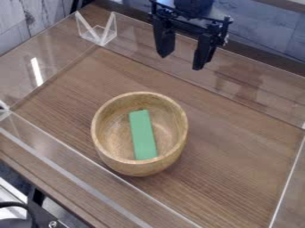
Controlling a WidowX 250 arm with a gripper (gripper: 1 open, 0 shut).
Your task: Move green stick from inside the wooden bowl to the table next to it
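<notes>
My gripper (181, 50) hangs, fingers apart, away from the wooden bowl (141, 161); the green stick (143, 134) looks light, stiff, best pinched across its middle.

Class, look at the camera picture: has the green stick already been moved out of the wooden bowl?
No, the green stick lies flat inside the wooden bowl.

The gripper (183, 51) is being held high, pointed straight down, its dark fingers (201, 55) being kept spread wide, nothing gripped.
</notes>
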